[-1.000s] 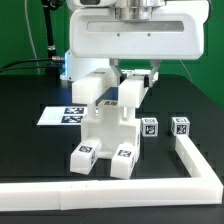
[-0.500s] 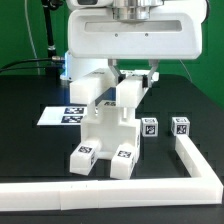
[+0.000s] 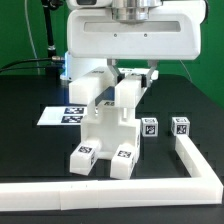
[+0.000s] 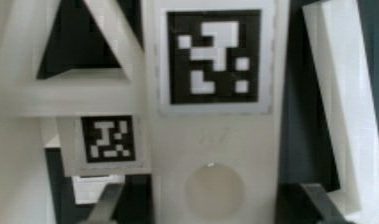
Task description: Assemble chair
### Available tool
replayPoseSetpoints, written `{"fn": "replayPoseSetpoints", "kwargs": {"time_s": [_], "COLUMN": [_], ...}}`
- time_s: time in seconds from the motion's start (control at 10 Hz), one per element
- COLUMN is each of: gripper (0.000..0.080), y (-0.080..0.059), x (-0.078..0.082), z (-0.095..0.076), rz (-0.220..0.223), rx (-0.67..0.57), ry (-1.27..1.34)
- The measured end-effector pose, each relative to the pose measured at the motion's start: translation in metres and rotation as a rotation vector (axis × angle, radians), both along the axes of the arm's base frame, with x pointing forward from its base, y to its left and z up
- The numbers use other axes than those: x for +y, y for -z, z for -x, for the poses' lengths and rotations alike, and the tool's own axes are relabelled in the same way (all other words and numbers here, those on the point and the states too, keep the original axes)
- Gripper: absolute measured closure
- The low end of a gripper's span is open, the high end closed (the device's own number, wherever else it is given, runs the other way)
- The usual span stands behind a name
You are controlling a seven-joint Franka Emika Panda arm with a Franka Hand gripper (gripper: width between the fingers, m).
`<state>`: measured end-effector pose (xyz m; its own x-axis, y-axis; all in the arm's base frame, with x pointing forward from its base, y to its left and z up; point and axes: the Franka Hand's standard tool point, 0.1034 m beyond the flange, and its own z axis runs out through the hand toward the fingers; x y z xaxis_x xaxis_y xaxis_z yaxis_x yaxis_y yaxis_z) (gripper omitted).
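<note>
White plastic chair (image 3: 100, 135) stands on the black table (image 3: 30, 150); my gripper (image 3: 132, 76) is clenched around its level tagged bar (image 3: 128, 100).

One chair (image 3: 105, 125), two blocks (image 3: 150, 127) (image 3: 181, 126), one rail (image 3: 110, 190)

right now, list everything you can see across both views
chair: 1, white with black-and-white tags, part-built, centre of the table
cubes: 2, white, tagged, loose, at the exterior view's right of the chair
marker board: 1, white, flat, at the exterior view's left of the chair
rail: 1, white, L-shaped, along the table's front and the exterior view's right
table: 1, black
arm: 1, white, above the chair
gripper: 1, dark fingers either side of the chair's level piece, grip unclear
</note>
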<state>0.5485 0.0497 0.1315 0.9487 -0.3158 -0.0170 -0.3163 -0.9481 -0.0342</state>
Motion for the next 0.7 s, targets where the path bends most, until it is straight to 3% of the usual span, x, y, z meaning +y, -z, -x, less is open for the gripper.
{"fn": "replayPoseSetpoints", "kwargs": {"time_s": [0.4,0.7], "gripper": [0.0515,0.0515], "y": [0.005,0.016], "x": [-0.006,-0.004], "z": [0.0,0.001], "rz": [0.006,0.013], "rx": [0.001,0.007], "ry": [0.003,0.0]}}
